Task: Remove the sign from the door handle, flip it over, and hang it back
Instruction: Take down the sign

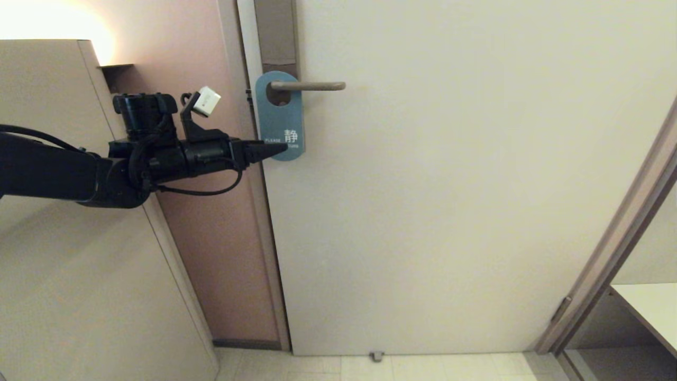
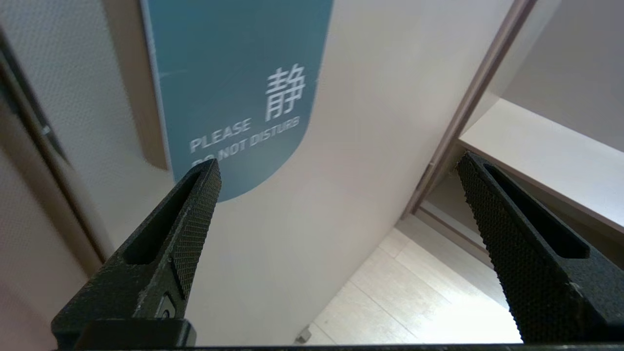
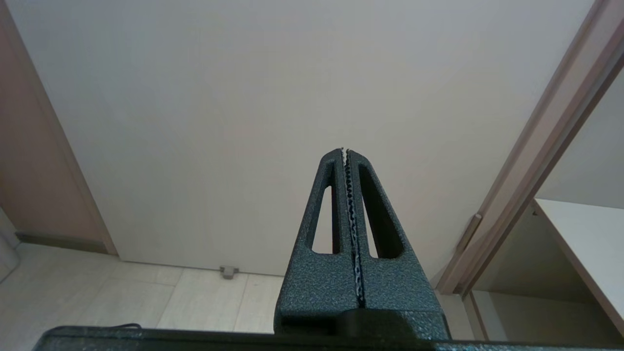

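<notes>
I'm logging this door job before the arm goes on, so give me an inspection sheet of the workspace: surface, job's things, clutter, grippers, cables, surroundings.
Surface: closed pale door, no marks seen.
Job's things: sign hangs by its hole on the door handle, blue side out, white "PLEASE DO NOT DISTURB" text showing.
Clutter: nothing seen.
Grippers: left gripper open, level, tips at the sign's lower end, not closed on it; whether it touches is unclear. Right gripper shut, empty, pointing at the lower door, away from the sign.
Cables: black cable loops under the left wrist, clear of the sign.
Surroundings: pink wall panel left of the door, tiled floor, door stop, white shelf at right.
</notes>
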You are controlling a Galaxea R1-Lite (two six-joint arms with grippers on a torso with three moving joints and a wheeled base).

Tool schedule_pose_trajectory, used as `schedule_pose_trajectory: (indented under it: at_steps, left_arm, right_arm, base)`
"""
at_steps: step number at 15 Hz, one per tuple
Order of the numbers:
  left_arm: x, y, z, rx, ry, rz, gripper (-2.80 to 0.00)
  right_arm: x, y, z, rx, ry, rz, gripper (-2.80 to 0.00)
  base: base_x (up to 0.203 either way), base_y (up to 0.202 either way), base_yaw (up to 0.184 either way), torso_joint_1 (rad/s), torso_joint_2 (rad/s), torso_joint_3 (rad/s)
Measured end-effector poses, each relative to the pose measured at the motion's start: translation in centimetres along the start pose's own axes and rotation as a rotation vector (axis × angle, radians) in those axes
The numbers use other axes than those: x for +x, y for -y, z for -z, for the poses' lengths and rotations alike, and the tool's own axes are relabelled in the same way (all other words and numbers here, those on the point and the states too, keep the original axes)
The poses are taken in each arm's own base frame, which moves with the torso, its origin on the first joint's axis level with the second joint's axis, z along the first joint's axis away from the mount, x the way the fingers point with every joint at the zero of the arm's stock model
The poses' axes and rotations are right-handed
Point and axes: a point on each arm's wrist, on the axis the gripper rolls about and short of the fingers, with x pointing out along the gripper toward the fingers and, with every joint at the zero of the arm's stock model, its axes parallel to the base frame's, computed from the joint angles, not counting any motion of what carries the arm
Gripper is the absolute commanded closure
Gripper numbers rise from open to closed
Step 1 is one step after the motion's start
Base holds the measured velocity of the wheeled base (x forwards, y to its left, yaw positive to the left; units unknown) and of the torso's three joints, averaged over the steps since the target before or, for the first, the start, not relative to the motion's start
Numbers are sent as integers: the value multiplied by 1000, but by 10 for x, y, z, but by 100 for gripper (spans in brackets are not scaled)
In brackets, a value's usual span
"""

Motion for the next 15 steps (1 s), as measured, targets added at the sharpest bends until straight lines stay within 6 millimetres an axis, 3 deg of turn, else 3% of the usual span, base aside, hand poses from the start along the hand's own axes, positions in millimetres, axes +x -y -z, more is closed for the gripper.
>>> schedule_pose_trajectory:
  at_steps: [5,11,15]
  left_arm:
    - [1,-1,-5,13,10,39,-280]
    - [-13,-23,-13,31,40,-41,-280]
    - [-10,-29,-12,31,43,-43,-280]
  right_arm:
    - [0,0,0,0,0,0,0]
    - [0,0,0,0,0,0,0]
    - [0,0,0,0,0,0,0]
  base:
    - [0,0,0,0,0,0]
    - [0,0,0,0,0,0]
    - [0,0,0,0,0,0]
